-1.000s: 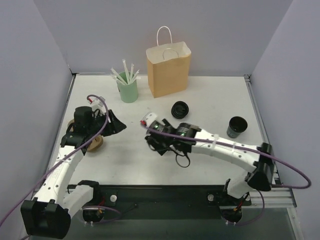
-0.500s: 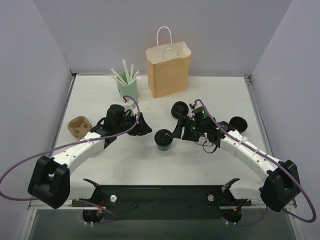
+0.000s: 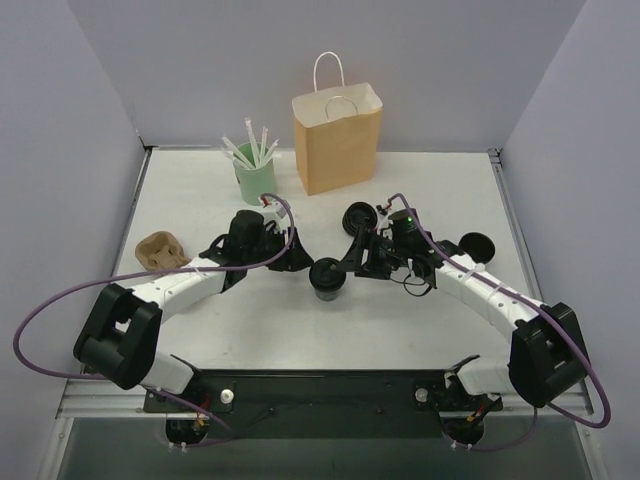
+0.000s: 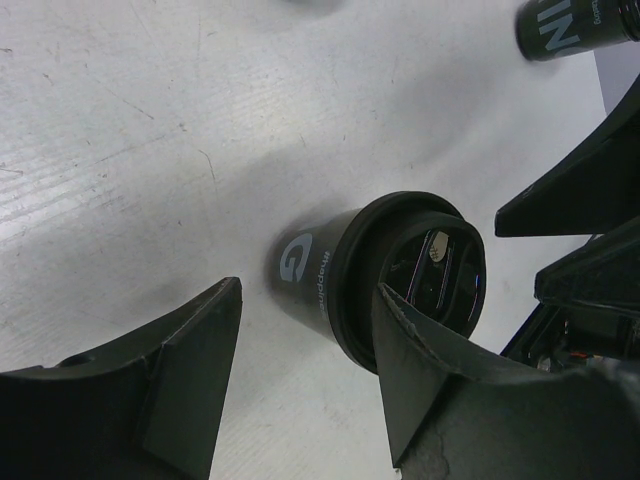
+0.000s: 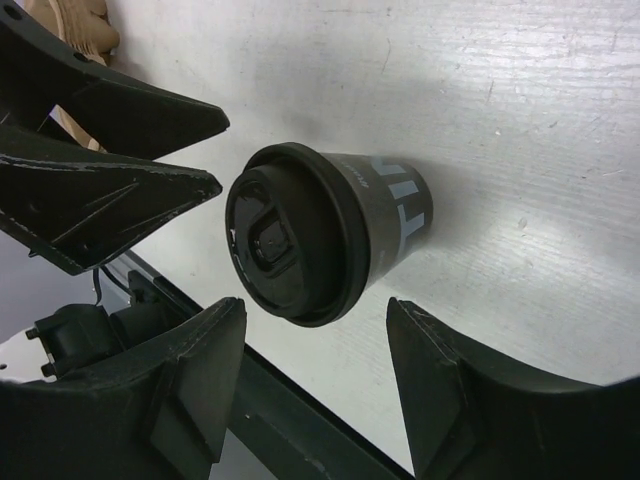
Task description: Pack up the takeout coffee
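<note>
The right gripper (image 5: 312,306) and left gripper (image 4: 307,290) are both hovering wide around the takeout coffee (image 3: 326,277), so probably one alone should be closing gently below its lid.

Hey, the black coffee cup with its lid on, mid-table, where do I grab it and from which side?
Grip the lidded cup by its tapered wall just under the lid, coming in level from the right, where the right hand faces it. It stands upright, and the overhanging lid should stop slipping.
</note>
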